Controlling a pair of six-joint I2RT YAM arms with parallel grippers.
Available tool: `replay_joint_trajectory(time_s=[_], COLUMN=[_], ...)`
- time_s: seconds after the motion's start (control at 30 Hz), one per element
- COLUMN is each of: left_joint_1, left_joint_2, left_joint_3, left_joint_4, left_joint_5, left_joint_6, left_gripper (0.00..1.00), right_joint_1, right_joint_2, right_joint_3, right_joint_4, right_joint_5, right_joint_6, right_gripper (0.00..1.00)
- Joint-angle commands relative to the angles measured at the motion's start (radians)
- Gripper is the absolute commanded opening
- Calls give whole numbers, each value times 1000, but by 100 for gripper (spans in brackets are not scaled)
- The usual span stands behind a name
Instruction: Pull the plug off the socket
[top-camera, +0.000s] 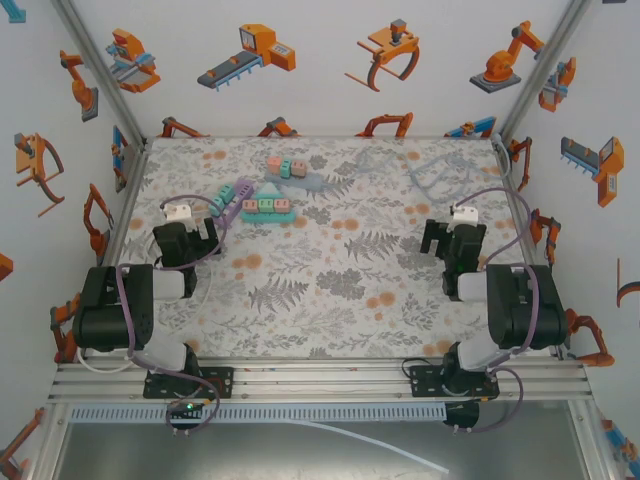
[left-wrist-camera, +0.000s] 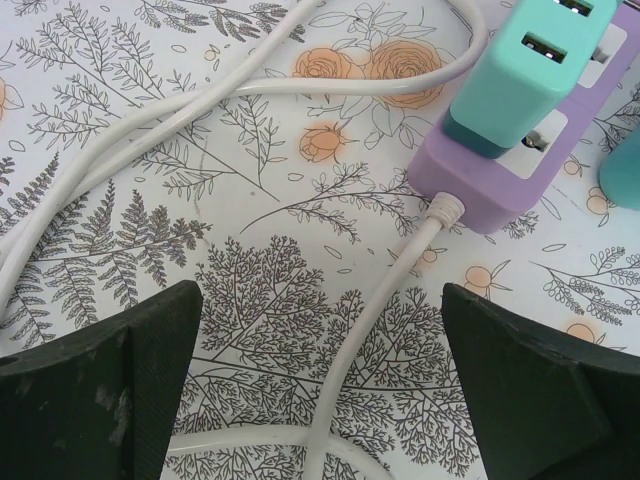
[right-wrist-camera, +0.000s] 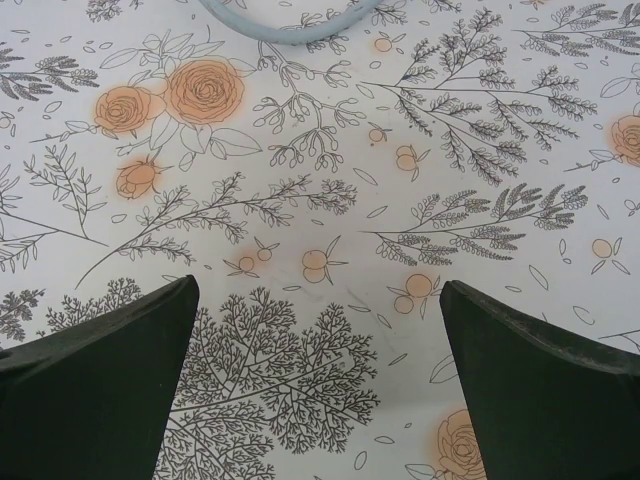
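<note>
Left gripper (left-wrist-camera: 318, 310) near left edge of table (top-camera: 330, 300): jaws spread wide, holding nothing. Right gripper (right-wrist-camera: 318, 300) near right edge: also released, over bare floral surface. Just beyond left gripper, purple power strip (left-wrist-camera: 500, 170) with white cord (left-wrist-camera: 385, 295); teal USB charger plug (left-wrist-camera: 520, 70) seated in it. Plug likely light, rigid, smooth; pinch across flat sides, brace strip. Farther back: teal triangular socket block (top-camera: 265, 207), grey cable (right-wrist-camera: 290, 30).

You look down on a table (top-camera: 330, 300) covered in a fern-and-orange-rose print, boxed at nine, twelve and three o'clock by white walls (top-camera: 320, 90) dotted with orange robot cartoons, with an aluminium rail (top-camera: 320, 378) at six.
</note>
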Motion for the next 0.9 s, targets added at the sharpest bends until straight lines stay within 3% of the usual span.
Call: replay_joint_trajectory(time_s=[0.0, 0.6, 0.67, 0.77, 0.87], left_joint_1=[-3, 0, 0, -13, -31], left_joint_2=[-3, -6, -5, -22, -133], left_joint_3=[17, 17, 17, 11, -10], left_joint_4=[17, 16, 17, 22, -39], left_joint_5=[8, 14, 13, -27, -67], left_joint_6=[10, 8, 9, 10, 14], left_gripper=[97, 97, 97, 97, 97], right_joint_1=[-7, -8, -9, -4, 2], right_joint_2=[2, 1, -12, -143, -375], right_joint_3=[22, 17, 14, -20, -30], right_joint_4=[12, 17, 23, -24, -206], right_joint_5=[-7, -8, -51, -84, 2], right_joint_6=[5, 5, -10, -30, 50], right_gripper=[99, 99, 98, 95, 97])
